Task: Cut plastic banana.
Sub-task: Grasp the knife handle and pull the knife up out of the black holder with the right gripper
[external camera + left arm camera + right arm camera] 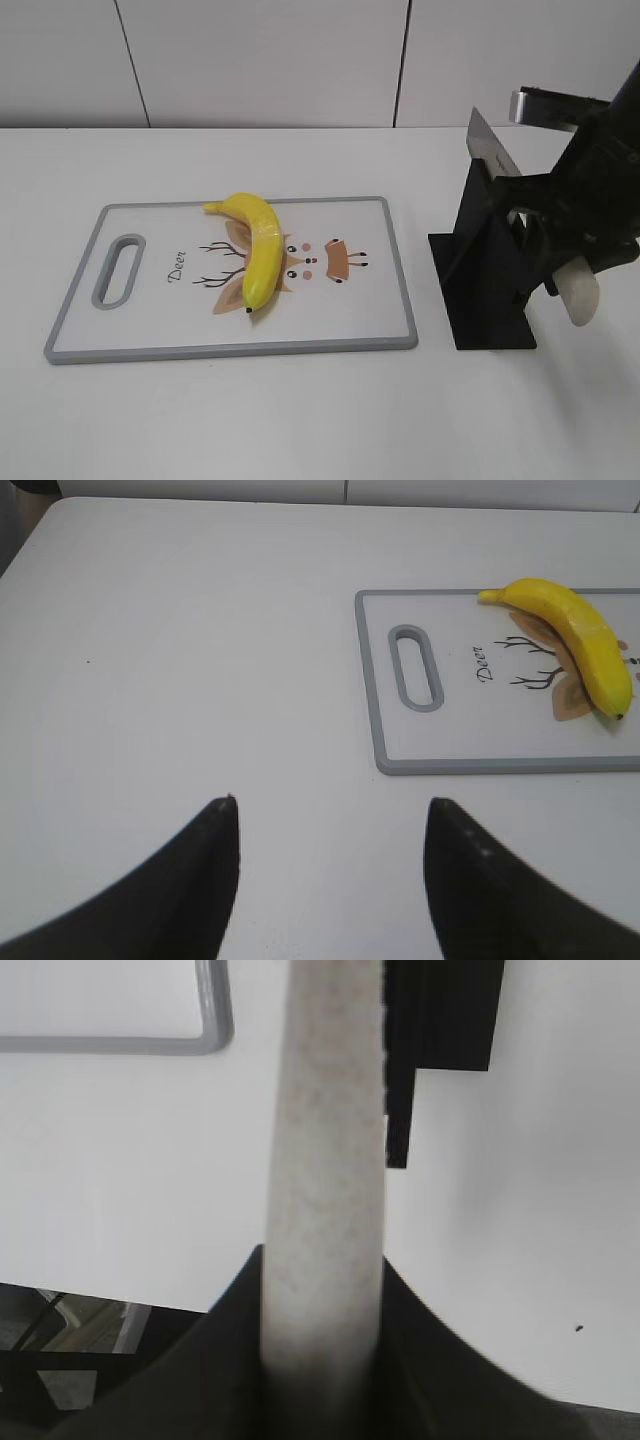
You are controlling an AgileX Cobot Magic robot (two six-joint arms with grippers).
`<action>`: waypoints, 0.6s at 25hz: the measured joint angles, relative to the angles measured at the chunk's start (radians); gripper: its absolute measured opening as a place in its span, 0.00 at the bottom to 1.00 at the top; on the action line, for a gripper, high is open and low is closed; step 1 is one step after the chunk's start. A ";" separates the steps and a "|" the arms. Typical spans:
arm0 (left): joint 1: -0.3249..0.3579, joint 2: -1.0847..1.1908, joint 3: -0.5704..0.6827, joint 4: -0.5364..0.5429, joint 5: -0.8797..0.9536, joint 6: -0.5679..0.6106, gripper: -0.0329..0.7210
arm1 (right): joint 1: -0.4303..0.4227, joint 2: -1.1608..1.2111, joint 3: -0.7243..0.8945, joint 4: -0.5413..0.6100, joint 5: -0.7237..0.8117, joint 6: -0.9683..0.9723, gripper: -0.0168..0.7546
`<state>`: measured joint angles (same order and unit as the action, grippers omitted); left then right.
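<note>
The plastic banana [258,250] is glossy yellow and lies on the cutting board [375,305], near its middle, with the stem at the far side. It also shows in the left wrist view [582,640]. My right gripper [568,268] is shut on the white handle [325,1160] of a knife. The knife's blade [490,146] sticks up out of a black stand [485,275]. My left gripper [332,805] is open and empty above bare table, left of the board's handle end [415,667]. It is out of the exterior view.
The black knife stand sits right of the board on the white table, close to the board's right edge. The board's near corner [213,1032] shows in the right wrist view. A white wall runs behind the table.
</note>
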<state>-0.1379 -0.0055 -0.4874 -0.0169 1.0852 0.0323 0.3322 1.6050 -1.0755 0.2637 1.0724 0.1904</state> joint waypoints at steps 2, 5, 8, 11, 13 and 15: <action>0.000 0.000 0.000 0.000 0.000 0.000 0.77 | 0.000 -0.033 0.000 0.001 0.003 0.000 0.25; 0.000 0.000 0.000 0.000 0.000 0.000 0.77 | 0.000 -0.079 0.000 0.004 0.006 -0.002 0.25; 0.000 0.000 0.000 0.000 0.000 0.001 0.77 | 0.001 -0.118 0.000 0.009 0.006 -0.004 0.24; 0.000 0.000 0.000 0.000 0.000 0.001 0.77 | 0.001 -0.152 0.000 0.009 0.006 -0.013 0.24; 0.000 0.000 0.000 0.000 0.000 0.001 0.77 | 0.001 -0.174 0.000 0.009 0.006 -0.052 0.24; 0.000 0.000 0.000 0.000 0.000 0.000 0.77 | 0.001 -0.188 -0.005 0.009 0.009 -0.114 0.24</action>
<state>-0.1379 -0.0055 -0.4874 -0.0169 1.0852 0.0322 0.3330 1.4174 -1.0802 0.2731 1.0811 0.0764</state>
